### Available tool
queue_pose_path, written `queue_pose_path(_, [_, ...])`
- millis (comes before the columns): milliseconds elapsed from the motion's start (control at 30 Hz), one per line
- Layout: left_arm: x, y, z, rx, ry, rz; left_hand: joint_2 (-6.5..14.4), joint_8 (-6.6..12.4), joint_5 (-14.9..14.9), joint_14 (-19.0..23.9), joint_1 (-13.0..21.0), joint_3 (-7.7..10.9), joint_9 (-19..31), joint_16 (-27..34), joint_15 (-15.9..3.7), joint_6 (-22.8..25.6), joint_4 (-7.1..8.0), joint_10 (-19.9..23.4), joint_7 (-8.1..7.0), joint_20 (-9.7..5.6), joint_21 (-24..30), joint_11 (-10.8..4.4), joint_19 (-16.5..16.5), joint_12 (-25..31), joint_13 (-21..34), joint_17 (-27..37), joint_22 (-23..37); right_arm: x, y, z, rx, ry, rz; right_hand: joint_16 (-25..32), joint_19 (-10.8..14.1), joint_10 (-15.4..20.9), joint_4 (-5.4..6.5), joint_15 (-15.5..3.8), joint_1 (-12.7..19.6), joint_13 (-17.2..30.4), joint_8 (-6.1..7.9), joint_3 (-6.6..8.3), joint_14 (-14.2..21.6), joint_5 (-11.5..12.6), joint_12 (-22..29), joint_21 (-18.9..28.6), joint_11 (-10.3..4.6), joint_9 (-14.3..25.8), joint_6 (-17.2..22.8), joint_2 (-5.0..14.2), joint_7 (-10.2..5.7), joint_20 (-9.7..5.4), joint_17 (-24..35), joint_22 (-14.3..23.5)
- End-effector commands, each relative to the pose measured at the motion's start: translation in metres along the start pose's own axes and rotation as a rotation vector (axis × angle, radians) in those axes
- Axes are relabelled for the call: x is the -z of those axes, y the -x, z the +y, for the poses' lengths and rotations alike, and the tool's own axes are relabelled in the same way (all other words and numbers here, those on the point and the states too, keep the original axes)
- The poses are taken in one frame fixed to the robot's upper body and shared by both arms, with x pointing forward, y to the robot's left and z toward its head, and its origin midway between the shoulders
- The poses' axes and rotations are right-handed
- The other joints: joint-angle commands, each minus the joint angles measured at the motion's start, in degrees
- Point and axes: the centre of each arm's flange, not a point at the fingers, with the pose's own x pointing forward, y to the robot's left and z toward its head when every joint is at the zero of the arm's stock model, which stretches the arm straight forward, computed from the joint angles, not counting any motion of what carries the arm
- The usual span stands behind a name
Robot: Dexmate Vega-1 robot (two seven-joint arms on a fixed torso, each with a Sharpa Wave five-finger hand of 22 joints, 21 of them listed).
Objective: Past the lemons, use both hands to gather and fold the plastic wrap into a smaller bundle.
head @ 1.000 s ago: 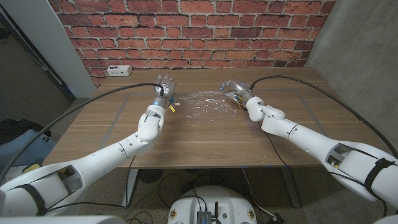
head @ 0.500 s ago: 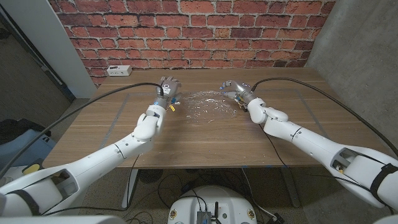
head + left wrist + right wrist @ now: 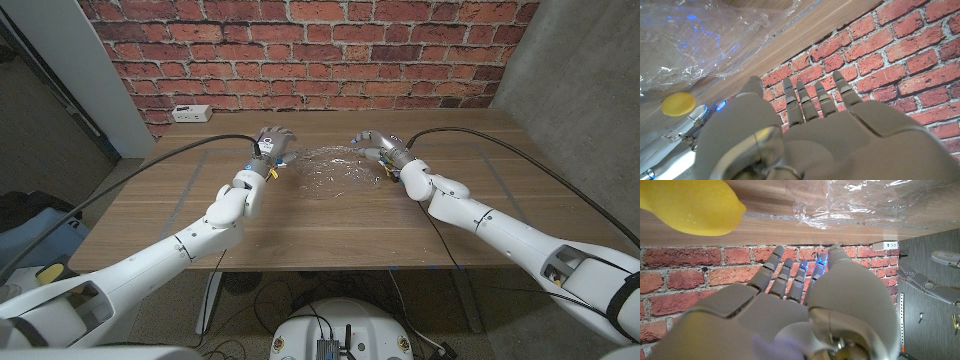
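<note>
Crinkled clear plastic wrap (image 3: 335, 170) lies spread on the wooden table (image 3: 330, 235) between my two hands. My left hand (image 3: 272, 140) hovers at the wrap's far left corner, fingers stretched out and apart, holding nothing. At the far right corner my right hand (image 3: 376, 142) is also spread and holds nothing. In the left wrist view the fingers (image 3: 810, 102) point at the brick wall, with the wrap (image 3: 700, 40) and a small lemon (image 3: 678, 103) beyond. The right wrist view shows a lemon (image 3: 690, 205) close by the hand (image 3: 805, 305), beside the wrap (image 3: 860, 200).
A brick wall (image 3: 320, 50) stands right behind the table's far edge, with a white power socket (image 3: 189, 113) at its foot on the left. Black cables (image 3: 180, 150) run along both arms over the table. Bare wood lies in front of the wrap.
Neither arm has reached farther toward the wall. My left hand has shifted slightly right, nearer the wrap's corner. The wrap looks unchanged.
</note>
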Motion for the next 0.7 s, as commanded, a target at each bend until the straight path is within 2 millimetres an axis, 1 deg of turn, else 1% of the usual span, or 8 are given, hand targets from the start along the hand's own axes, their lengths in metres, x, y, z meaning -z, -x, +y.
queue_pose_path(33, [-0.005, 0.013, 0.006, 0.055, 0.087, -0.055, -0.8, 0.59, 0.1, -0.7, -2.1, -1.21, -0.5, 0.0, 0.04, 0.7, 0.51, -0.5, -0.13, 0.75, -0.3, 0.34, -0.3, 0.0, 0.2, 0.3, 0.2, -0.007, 0.015, 0.002, -0.012, -0.027, -0.018, 0.3, 0.1, 0.2, 0.6, -4.19, -0.7, 0.3, -0.28, 0.32, 0.6, -0.3, -0.1, 0.2, 0.23, 0.1, -0.2, -0.05, 0.02, 0.18, 0.3, 0.2])
queue_pose_path(100, [-0.005, 0.014, 0.006, 0.063, 0.091, -0.063, -1.2, 0.75, 0.2, -0.8, -2.6, -1.57, -0.7, 0.0, 0.09, 1.1, 0.64, -0.5, 0.02, 0.78, -0.4, 0.45, -0.6, 0.1, 0.2, 0.3, 0.2, -0.008, 0.018, 0.002, -0.013, -0.027, -0.019, 0.3, 0.1, 0.2, 0.71, -4.17, -0.9, 0.3, -0.25, 0.41, 0.6, -0.3, -0.1, 0.1, 0.26, 0.1, -0.2, -0.07, 0.06, 0.26, 0.3, 0.2])
queue_pose_path(167, [-0.006, 0.015, 0.007, 0.07, 0.091, -0.074, -2.2, 1.05, 0.3, -1.1, -3.5, -2.28, -1.1, 0.0, 0.42, 1.9, 0.81, -0.5, 0.39, 0.91, -0.6, 0.46, -0.9, 0.2, 0.2, 0.3, 0.1, -0.009, 0.021, 0.002, -0.014, -0.031, -0.02, 0.2, 0.0, 0.2, 0.86, -4.19, -1.1, 0.3, -0.24, 0.49, 0.6, -0.4, 0.0, 0.1, 0.26, 0.1, -0.3, -0.07, 0.03, 0.26, 0.3, 0.2])
queue_pose_path(300, [-0.008, 0.018, 0.009, 0.089, 0.08, -0.092, -3.1, 1.08, 0.5, -1.4, -4.2, -2.92, -1.3, -0.1, 0.76, 2.1, 0.84, -0.6, 0.4, 1.16, -0.8, 0.58, -1.2, 0.2, 0.2, 0.2, 0.1, -0.011, 0.026, 0.004, -0.011, -0.036, -0.018, 0.2, 0.0, 0.2, 1.04, -4.14, -1.4, 0.3, -0.19, 0.62, 0.6, -0.3, 0.0, 0.1, 0.29, 0.1, -0.3, -0.12, 0.09, 0.31, 0.3, 0.2])
queue_pose_path(433, [-0.01, 0.021, 0.011, 0.107, 0.064, -0.11, -4.6, 1.13, 0.8, -2.1, -4.9, -3.78, -1.7, -0.2, 1.24, 2.4, 0.66, -1.6, 0.12, 1.43, -1.0, 0.71, -1.4, -0.1, 0.1, 0.2, 0.1, -0.013, 0.03, 0.005, -0.004, -0.041, -0.014, 0.1, 0.0, 0.2, 1.18, -4.12, -1.6, 0.3, -0.15, 0.77, 0.6, -0.3, 0.0, 0.1, 0.33, 0.1, -0.4, -0.11, 0.14, 0.31, 0.4, 0.2])
queue_pose_path(533, [-0.012, 0.023, 0.012, 0.121, 0.053, -0.124, -5.2, 1.17, 1.0, -2.5, -5.1, -4.1, -1.9, -0.3, 1.4, 2.7, 0.5, -2.1, -0.2, 1.54, -1.1, 0.8, -1.6, -0.2, 0.1, 0.1, 0.1, -0.014, 0.034, 0.006, -0.002, -0.044, -0.012, 0.1, 0.0, 0.3, 1.25, -4.09, -1.7, 0.3, -0.07, 0.91, 0.6, -0.3, 0.1, 0.1, 0.41, 0.1, -0.3, -0.13, 0.23, 0.32, 0.3, 0.2])
queue_pose_path(600, [-0.013, 0.024, 0.013, 0.131, 0.05, -0.131, -5.8, 1.35, 1.2, -2.9, -5.1, -4.42, -2.1, -0.3, 1.59, 3.3, 0.29, -2.4, 0.34, 1.77, -1.3, 0.83, -1.8, -0.3, 0.1, 0.1, 0.0, -0.015, 0.035, 0.006, -0.001, -0.048, -0.012, 0.1, -0.1, 0.4, 1.26, -4.09, -1.7, 0.3, -0.04, 1.0, 0.7, -0.3, 0.1, 0.1, 0.48, 0.1, -0.2, -0.16, 0.26, 0.35, 0.3, 0.2])
queue_pose_path(700, [-0.014, 0.026, 0.014, 0.144, 0.036, -0.139, -6.4, 1.42, 1.4, -3.1, -5.2, -4.74, -2.3, -0.3, 1.76, 3.6, 0.12, -2.6, 0.65, 2.23, -1.7, 0.91, -2.6, -0.2, 0.0, 0.1, 0.0, -0.017, 0.037, 0.007, -0.002, -0.052, -0.019, 0.1, -0.1, 0.5, 1.29, -4.08, -1.8, 0.3, 0.03, 1.12, 0.7, -0.3, 0.2, 0.1, 0.39, 0.1, -0.1, -0.17, 0.33, 0.35, 0.3, 0.2])
